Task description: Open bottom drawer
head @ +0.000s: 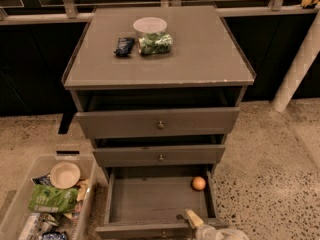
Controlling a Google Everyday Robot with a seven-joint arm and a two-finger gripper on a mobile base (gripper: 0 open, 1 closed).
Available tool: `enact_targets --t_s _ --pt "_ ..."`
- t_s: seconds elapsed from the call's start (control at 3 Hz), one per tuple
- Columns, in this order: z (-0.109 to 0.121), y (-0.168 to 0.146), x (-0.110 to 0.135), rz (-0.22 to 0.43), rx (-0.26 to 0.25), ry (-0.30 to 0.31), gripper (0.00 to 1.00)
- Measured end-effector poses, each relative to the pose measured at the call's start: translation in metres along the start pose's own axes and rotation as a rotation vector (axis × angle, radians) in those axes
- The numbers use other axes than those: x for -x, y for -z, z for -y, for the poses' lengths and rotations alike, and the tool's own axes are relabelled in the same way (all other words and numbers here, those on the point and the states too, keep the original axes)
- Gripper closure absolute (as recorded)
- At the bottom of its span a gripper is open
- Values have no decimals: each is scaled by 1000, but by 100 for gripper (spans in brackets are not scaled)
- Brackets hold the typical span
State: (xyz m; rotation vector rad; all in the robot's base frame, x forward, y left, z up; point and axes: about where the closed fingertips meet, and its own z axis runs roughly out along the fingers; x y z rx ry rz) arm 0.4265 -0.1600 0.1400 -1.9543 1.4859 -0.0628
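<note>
— Where's the drawer (155,200)?
— Bottom centre, pulled out, an orange ball (198,183) inside.
— And the gripper (193,218)?
— At the drawer's front rim, right of centre; its grip can't be told.

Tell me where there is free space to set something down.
The cabinet top is bare in front and right of the tub and dark packet. The bottom drawer is free left of the orange ball; the gripper is at its front edge. The bin is crowded.
</note>
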Motion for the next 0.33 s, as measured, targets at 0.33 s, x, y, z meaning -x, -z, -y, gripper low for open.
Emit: enact_targets --t_s 0.33 --pt "0 0 0 0 0 0 0"
